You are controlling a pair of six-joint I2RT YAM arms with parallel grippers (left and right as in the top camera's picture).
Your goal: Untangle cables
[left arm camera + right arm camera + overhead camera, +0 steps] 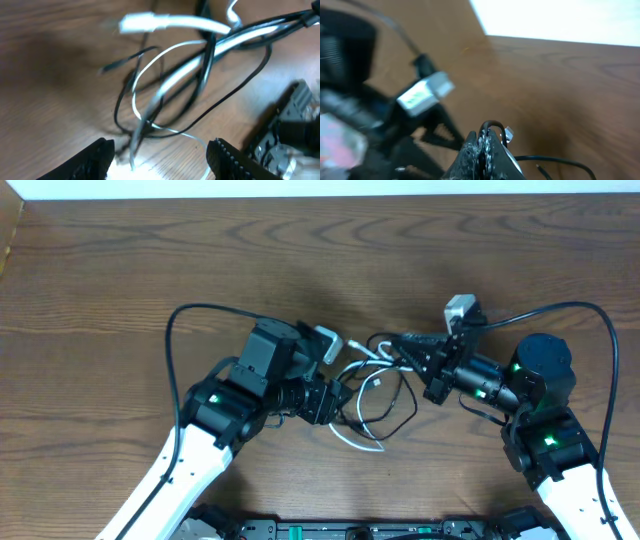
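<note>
While the cables (235, 41) lie tangled, left hand (160, 148) spread wide, right hand (485, 146) pinching a black cable (491, 123).

The left gripper (335, 398) crowds one side of the cables (380, 402), jaws apart; the right gripper (403, 345) blocks the other side, jaws clamped on them. Beyond the cables, the far surface (300, 250) offers open passage

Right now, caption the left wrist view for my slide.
Open left claw facing a tangle of black and white cables hanging above the wooden table.
</note>
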